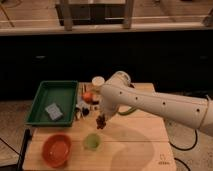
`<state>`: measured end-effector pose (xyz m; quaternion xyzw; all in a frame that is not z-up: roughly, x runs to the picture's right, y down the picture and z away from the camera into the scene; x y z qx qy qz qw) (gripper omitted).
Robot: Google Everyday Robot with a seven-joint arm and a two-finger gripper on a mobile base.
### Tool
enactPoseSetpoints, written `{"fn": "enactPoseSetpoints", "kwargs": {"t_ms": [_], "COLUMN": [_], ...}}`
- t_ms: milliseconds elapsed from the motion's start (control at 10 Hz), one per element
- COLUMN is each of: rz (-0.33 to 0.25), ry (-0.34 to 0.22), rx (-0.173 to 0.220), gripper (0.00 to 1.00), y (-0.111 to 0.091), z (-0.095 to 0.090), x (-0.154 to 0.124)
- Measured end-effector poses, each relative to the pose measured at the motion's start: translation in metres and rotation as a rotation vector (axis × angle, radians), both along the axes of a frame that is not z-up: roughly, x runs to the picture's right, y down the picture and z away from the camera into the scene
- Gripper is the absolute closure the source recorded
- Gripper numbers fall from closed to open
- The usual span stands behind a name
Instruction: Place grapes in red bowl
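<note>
The grapes, a small dark reddish bunch, hang well above the wooden table, a little above and to the right of the green cup. My gripper points down at the end of the white arm and is shut on the grapes. The red bowl, wide and orange-red, sits at the table's front left, down and to the left of the gripper, left of the cup.
A green tray holding a blue sponge lies at the back left. An orange fruit, a white jar and small items stand behind the gripper. A curved green vegetable shows under the arm.
</note>
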<state>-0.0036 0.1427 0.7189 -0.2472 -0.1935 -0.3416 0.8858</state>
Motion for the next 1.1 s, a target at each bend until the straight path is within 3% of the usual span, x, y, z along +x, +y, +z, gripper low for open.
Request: {"fn": "enactPoseSetpoints", "kwargs": {"t_ms": [1100], "rz": [-0.153], "ry": [-0.094], "rx": [0.038], "gripper": [1.0], "y": [0.008], "z": [-0.031], "x": [-0.057]}}
